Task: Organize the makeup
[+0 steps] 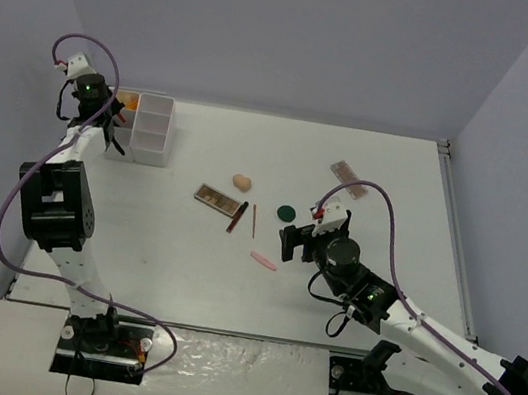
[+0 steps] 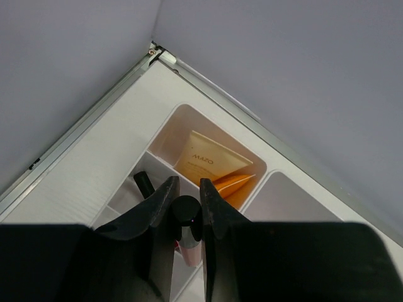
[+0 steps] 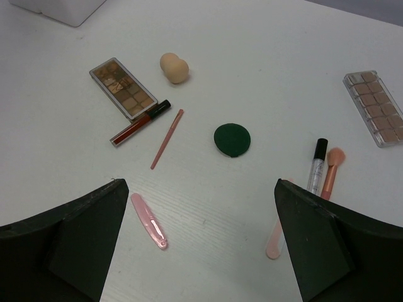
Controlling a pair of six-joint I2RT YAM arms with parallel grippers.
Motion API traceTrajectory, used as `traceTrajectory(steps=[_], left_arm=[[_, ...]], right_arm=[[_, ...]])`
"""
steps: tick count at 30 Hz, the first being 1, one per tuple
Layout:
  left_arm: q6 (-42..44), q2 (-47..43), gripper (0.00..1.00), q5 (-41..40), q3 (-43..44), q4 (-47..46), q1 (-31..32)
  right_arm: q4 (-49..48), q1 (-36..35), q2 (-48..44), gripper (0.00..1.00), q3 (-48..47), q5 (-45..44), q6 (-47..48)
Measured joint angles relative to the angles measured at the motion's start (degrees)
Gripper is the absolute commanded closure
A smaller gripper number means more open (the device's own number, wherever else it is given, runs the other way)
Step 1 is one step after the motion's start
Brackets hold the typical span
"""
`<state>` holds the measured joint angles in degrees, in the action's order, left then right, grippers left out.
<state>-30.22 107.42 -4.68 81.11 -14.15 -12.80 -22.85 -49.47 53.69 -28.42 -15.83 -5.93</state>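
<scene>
While the left gripper (image 2: 187, 184) hangs over the white compartment box (image 2: 221, 131) at the far left corner of the table (image 1: 377, 308), its fingers are pinched narrow on a little black-capped tube (image 2: 187, 212) with a pinkish body. The tube sits right above one of the box's compartments. The compartment behind it has a beige tube (image 2: 210, 160) with lettering on it and an orange tube (image 2: 232, 184) tucked beside it. Another black-capped thing (image 2: 145, 183) pokes up next door, can't tell what it is.

The right gripper (image 3: 200, 189) is spread as wide as it gets, holding nothing, and hovers over the middle of the table. Most of the makeup is loose on the table there:
- brown eyeshadow palette (image 3: 123, 88), with a dark-red lip gloss tube (image 3: 140, 123) just beside its near end
- beige sponge (image 3: 174, 68) a bit past the palette
- thin pink pencil (image 3: 167, 138) next to the gloss
- dark-green round compact (image 3: 232, 139) roughly centred between the fingers
- flat pink stick (image 3: 149, 220) close to the left finger
- off to the right, a clear tube with a black cap (image 3: 317, 165) and a pink applicator (image 3: 334, 170) side by side, plus another pink stick (image 3: 274, 242) half hidden by the right finger
- second palette (image 3: 374, 107) well off to the far right
</scene>
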Motion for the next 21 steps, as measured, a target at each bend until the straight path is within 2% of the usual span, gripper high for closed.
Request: traceTrajectory(steps=[4, 8, 9, 11, 15, 21], left_arm=[[0.0, 3.8, 0.96, -0.2, 1.7, -2.4, -0.1], [-0.1, 6.8, 0.89, -0.1, 2.4, -4.3, -0.2], [-0.2, 7.4, 0.84, -0.1, 2.4, -4.6, -0.3], [-0.3, 8.5, 0.69, -0.1, 2.7, -4.9, -0.5], [-0.8, 10.1, 0.47, 0.1, 2.9, -5.0, -1.2], [-1.3, 9.4, 0.22, 2.4, 2.3, -5.1, -1.0]], right_arm=[[0.0, 0.0, 0.1, 0.01, 0.1, 0.0, 0.0], [0.0, 0.1, 1.0, 0.01, 0.2, 0.0, 0.0], [0.0, 0.2, 1.4, 0.01, 0.2, 0.0, 0.0], [0.1, 0.3, 2.2, 0.01, 0.2, 0.0, 0.0], [0.8, 0.3, 3.9, 0.02, 0.2, 0.0, -0.1], [3.9, 0.3, 7.0, 0.06, -1.6, 0.0, -1.4]])
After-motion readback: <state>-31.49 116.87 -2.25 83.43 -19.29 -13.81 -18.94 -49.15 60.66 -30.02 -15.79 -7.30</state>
